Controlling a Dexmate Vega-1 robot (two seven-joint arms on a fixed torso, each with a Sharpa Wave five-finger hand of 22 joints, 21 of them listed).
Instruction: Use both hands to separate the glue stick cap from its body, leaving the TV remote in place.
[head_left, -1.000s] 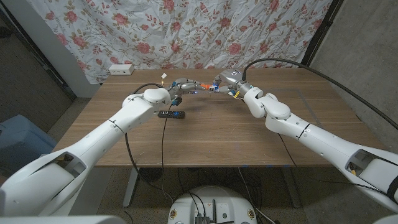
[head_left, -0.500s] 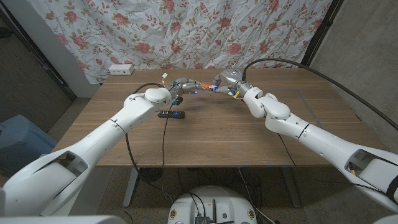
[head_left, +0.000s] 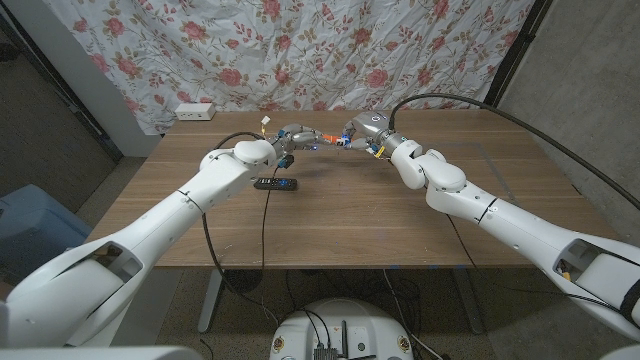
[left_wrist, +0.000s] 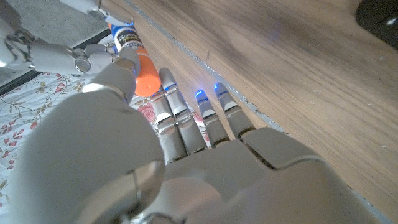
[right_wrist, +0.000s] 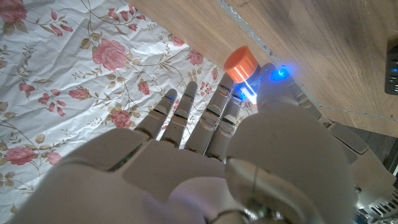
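Note:
The glue stick (head_left: 328, 140) hangs in the air over the table's far middle, between my two hands. My left hand (head_left: 295, 135) pinches its orange cap (left_wrist: 143, 74) between thumb and fingers (left_wrist: 171, 102). The white and blue body (left_wrist: 127, 38) runs on from the cap with no gap that I can see. My right hand (head_left: 362, 130) grips the body (right_wrist: 249, 92), and an orange end (right_wrist: 240, 61) sticks out past its fingers. The black TV remote (head_left: 275, 183) lies on the table nearer to me, below my left forearm, and neither hand touches it.
A floral cloth (head_left: 330, 50) hangs behind the wooden table (head_left: 350, 220). A white power strip (head_left: 193, 110) lies at the far left corner. A black cable (head_left: 263, 215) runs from my left arm across the table near the remote. A thick black cable (head_left: 470, 100) arches over my right arm.

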